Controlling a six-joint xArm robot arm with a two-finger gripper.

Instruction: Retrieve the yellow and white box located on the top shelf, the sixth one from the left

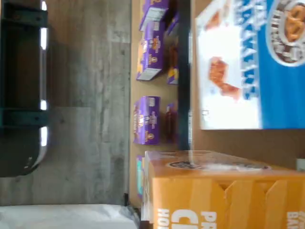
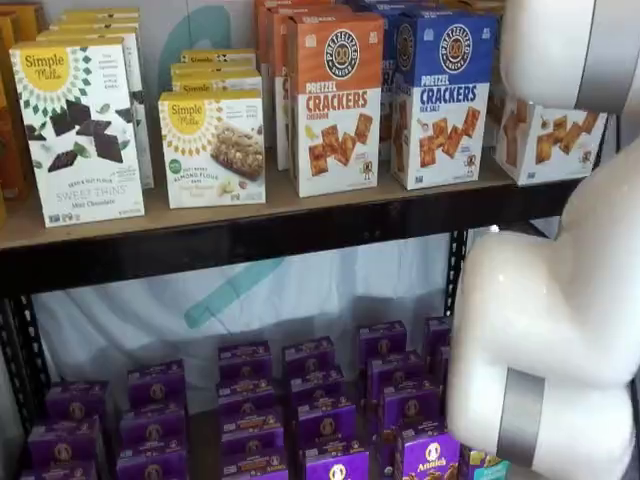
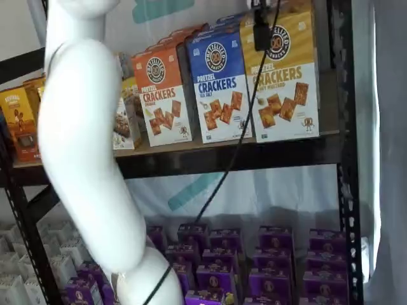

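the yellow and white box [image 3: 280, 76] stands upright on the top shelf [image 3: 210, 155], and i take that box as my landmark. in a shelf view its yellow upper part carries a round dark logo, and its white lower part pictures brown square crackers. just beside it, touching or nearly so, stands the blue-topped pretzel crackers box [image 3: 220, 82], and beyond that one the orange-topped pretzel crackers box [image 3: 162, 94]. on the landmark's other side rises the rack's black perforated upright [image 3: 343, 127].

my claw [image 3: 261, 28] shows only as a dark piece hanging from above, right in front of the landmark's yellow top, with a black cable [image 3: 238, 136] trailing down across the blue box's edge and past the shelf beam. i see no clear gap and no clear pinch there, so i cannot tell whether my fingers are spread or pressed together.

in the other shelf view my white arm [image 2: 560, 300] covers most of the landmark; only its white lower part with crackers [image 2: 550, 140] peeks out beside the blue box [image 2: 440, 95].

the wrist view, turned on its side, shows the landmark's yellow top panel [image 1: 224, 191] close up, next to the blue box's face [image 1: 248, 62]. well below the landmark, purple boxes [image 3: 273, 267] fill the lower shelf.
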